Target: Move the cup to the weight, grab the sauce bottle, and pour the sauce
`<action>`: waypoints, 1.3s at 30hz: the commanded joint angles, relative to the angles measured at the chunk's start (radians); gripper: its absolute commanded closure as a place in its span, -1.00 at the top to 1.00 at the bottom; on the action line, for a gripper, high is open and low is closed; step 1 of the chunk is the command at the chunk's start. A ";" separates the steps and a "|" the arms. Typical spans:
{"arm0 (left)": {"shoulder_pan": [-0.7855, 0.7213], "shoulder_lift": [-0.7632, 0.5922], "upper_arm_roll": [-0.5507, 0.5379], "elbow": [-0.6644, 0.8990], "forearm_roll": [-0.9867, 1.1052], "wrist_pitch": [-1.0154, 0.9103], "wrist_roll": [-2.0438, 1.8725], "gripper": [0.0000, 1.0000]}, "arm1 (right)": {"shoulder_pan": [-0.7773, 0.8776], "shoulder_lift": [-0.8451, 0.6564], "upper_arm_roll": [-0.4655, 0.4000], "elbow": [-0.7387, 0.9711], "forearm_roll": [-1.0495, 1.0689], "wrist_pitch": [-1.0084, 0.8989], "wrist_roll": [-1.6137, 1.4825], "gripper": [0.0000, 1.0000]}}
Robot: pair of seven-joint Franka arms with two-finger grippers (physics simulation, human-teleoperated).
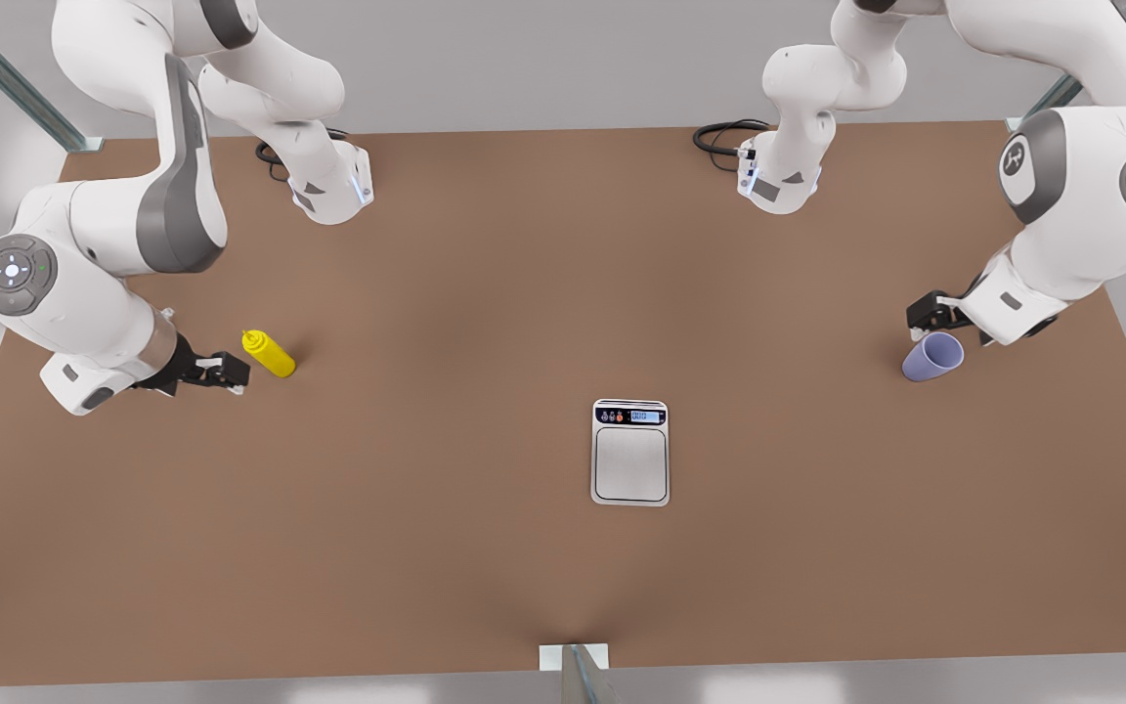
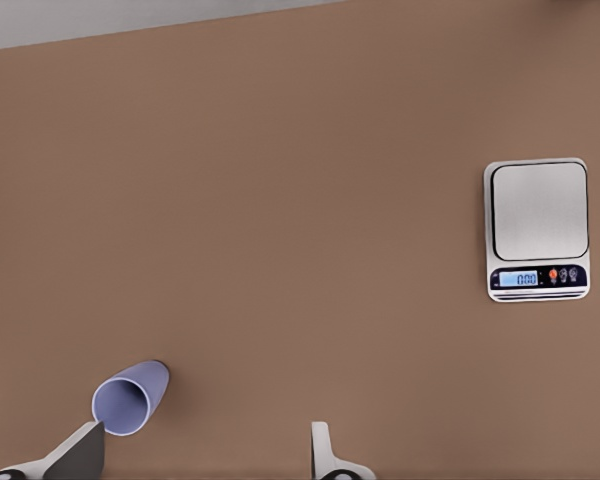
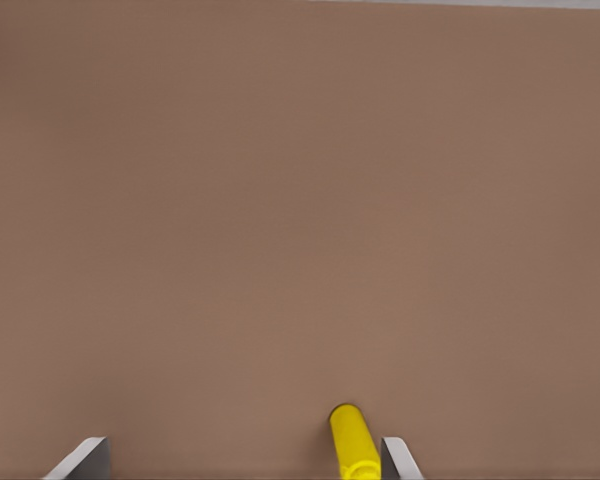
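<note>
The small lavender-purple plastic tumbler stands at the front view's right, well apart from the flat silver digital scale. Looks light and rigid; grip its sides. Left gripper released beside it, right gripper released by the yellow squeeze bottle

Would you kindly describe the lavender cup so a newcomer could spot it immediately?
Start at the brown table and go from the silver-white digital scale toward the front view's right edge. There, by the open left claw, stands the small pale lavender handleless cup; nothing else there is purple, and its round mouth is open.
</note>
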 commanded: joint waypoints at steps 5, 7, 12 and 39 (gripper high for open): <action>0.155 0.031 0.000 0.001 0.008 -0.026 0.015 1.00 | 0.037 0.013 0.009 0.001 0.005 -0.003 -0.006 1.00; 0.291 0.092 0.002 0.001 0.008 -0.018 0.120 1.00 | 0.040 0.011 0.009 0.001 0.157 -0.041 -0.004 1.00; 0.330 0.046 0.041 -0.383 0.003 0.394 0.123 1.00 | -0.064 -0.068 0.017 -0.030 0.272 -0.158 -0.527 1.00; 0.385 0.176 0.098 -0.684 0.008 0.723 0.161 1.00 | -0.776 0.436 0.015 -0.438 0.840 -0.124 -2.561 1.00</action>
